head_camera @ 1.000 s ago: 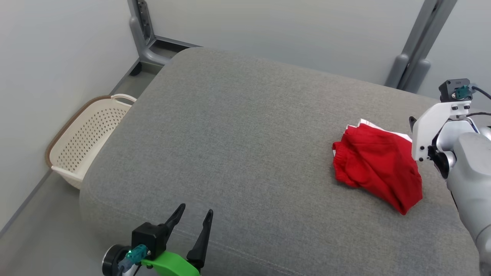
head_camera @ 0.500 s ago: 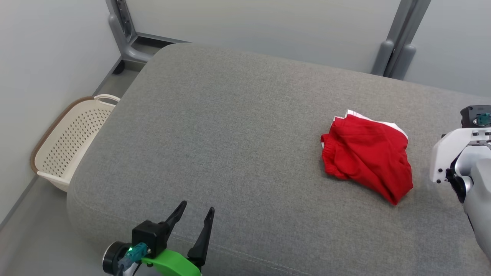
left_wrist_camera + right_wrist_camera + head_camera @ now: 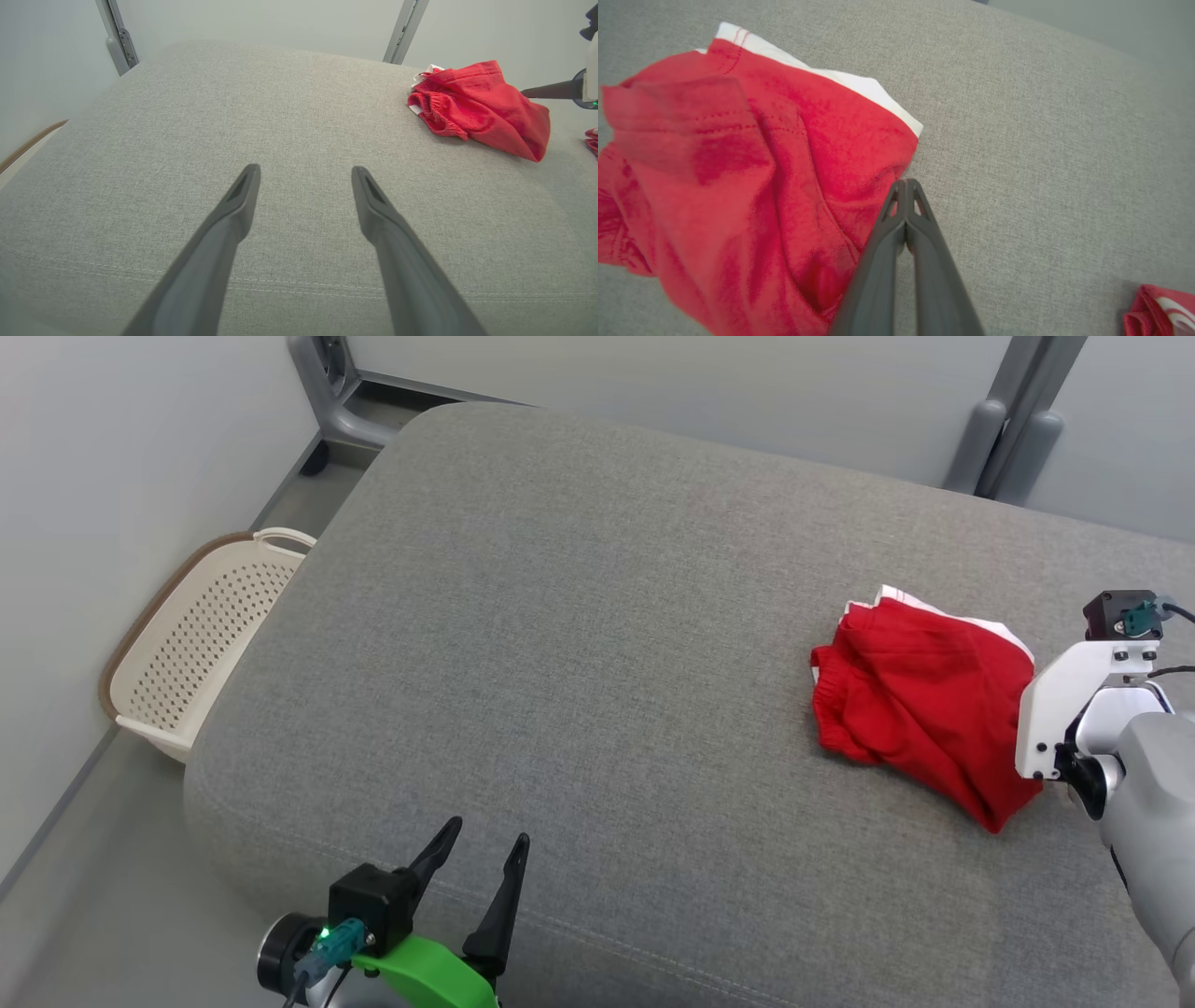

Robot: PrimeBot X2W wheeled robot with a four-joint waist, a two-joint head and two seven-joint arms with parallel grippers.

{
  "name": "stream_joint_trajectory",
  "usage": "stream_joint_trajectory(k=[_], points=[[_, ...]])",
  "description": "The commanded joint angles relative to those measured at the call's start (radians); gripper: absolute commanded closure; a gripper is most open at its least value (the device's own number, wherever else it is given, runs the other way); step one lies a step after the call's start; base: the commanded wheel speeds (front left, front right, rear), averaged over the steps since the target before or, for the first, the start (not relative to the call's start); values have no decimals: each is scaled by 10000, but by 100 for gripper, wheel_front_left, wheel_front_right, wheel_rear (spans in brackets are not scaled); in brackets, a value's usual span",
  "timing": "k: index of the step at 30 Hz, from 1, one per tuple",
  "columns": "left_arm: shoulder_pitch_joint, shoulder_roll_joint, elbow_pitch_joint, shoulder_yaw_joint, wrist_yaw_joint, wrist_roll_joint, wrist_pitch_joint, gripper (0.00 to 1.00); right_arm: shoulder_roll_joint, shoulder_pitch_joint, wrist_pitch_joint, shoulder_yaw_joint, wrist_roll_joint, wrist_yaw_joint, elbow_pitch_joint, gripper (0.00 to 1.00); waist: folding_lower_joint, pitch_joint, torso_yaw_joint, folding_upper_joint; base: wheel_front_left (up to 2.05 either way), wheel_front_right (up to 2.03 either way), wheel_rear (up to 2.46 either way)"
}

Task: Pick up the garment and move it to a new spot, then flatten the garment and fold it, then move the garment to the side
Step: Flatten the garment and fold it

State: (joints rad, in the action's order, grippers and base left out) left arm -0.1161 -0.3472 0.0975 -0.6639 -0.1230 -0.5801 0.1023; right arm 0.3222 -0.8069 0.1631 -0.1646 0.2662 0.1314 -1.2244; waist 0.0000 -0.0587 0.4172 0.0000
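Right tool [image 3: 906,183] now closer to garment [image 3: 920,709]

bright, even light; soft shadows, wide-angle wrist distortion.

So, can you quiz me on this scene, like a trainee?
1. True or false: the left end effector is open while the right end effector is shut.
2. Where does the red garment lie? A) on the floor B) on the grey cushion C) hanging in the air
3. Fill the gap: the cream perforated basket sits off the cushion's ___ side, by the robot's own sides.

Key: 1 true; 2 B; 3 left.
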Motion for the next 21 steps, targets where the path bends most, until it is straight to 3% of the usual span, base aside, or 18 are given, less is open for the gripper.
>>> stream_joint_trajectory(k=[1,9,21], points=[[-185,49,19,-16,19,-71,42,0,54,-107,182,-27,184,-15,-74,100,0,-87,165,0,0,0,0],[-243,64,79,-63,42,-87,69,0,89,-198,676,-90,507,-15,-195,100,0,-203,476,0,0,0,0],[-290,88,158,-26,-79,-157,177,0,-680,-227,2241,-741,1863,-15,688,100,0,-170,403,0,0,0,0]])
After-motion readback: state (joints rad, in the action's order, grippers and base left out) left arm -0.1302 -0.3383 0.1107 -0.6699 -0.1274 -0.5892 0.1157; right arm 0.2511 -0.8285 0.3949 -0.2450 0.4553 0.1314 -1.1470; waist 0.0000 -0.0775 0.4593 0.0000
